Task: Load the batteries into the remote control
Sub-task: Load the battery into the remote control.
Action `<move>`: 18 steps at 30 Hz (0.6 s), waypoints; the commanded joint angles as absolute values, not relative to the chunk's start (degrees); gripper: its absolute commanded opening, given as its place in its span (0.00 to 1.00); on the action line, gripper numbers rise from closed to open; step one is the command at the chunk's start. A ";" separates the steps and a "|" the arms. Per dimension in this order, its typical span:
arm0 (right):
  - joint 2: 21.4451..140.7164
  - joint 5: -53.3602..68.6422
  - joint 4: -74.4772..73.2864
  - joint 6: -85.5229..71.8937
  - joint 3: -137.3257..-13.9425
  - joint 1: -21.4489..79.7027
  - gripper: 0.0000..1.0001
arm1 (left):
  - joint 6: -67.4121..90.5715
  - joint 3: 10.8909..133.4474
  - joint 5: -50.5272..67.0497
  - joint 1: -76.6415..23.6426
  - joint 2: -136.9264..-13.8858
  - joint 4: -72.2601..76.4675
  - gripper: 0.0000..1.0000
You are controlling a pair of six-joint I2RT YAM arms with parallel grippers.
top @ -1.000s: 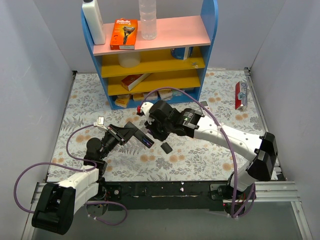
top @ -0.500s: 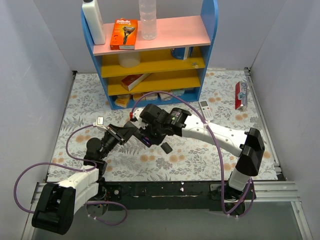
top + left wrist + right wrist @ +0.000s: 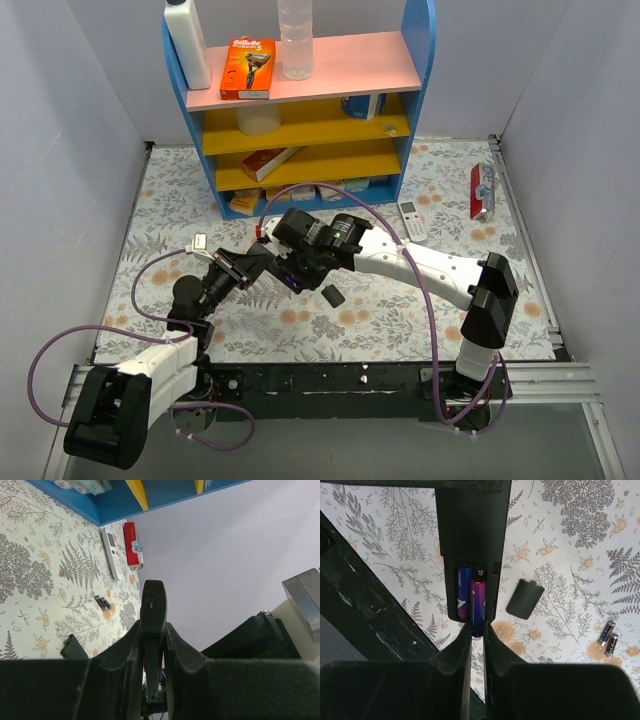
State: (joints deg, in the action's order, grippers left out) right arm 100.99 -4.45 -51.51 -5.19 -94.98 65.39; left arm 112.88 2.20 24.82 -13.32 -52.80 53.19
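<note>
My left gripper [image 3: 153,632] is shut on the black remote control [image 3: 152,611], holding it edge-on above the table; in the top view it [image 3: 250,266] grips the remote control [image 3: 276,268] from the left. The back of the remote control [image 3: 472,540] faces the right wrist camera with its compartment uncovered. A blue battery [image 3: 463,594] lies in the left slot. My right gripper [image 3: 478,630] is shut on a purple battery [image 3: 478,602] whose far end is in the right slot. Two more batteries [image 3: 609,639] lie on the table.
The black battery cover [image 3: 525,598] lies on the floral cloth just right of the remote. A white remote [image 3: 410,220] and a red pack [image 3: 482,190] lie further right. The blue shelf unit [image 3: 300,110] stands at the back.
My right arm has swung left and brought its gripper with the purple battery up to the held remote's compartment. The left arm has stayed still.
</note>
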 commanded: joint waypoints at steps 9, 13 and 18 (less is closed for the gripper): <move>104.32 -5.19 -57.83 -5.98 -102.65 65.65 0.12 | 114.96 -8.61 25.49 -13.45 -50.98 57.48 0.00; 105.55 -5.27 -59.23 -6.06 -104.49 65.65 0.13 | 115.31 -8.53 25.84 -13.45 -50.71 58.01 0.00; 107.14 -5.89 -61.26 -6.24 -106.87 65.65 0.18 | 115.66 -8.44 26.10 -13.54 -50.36 58.01 0.00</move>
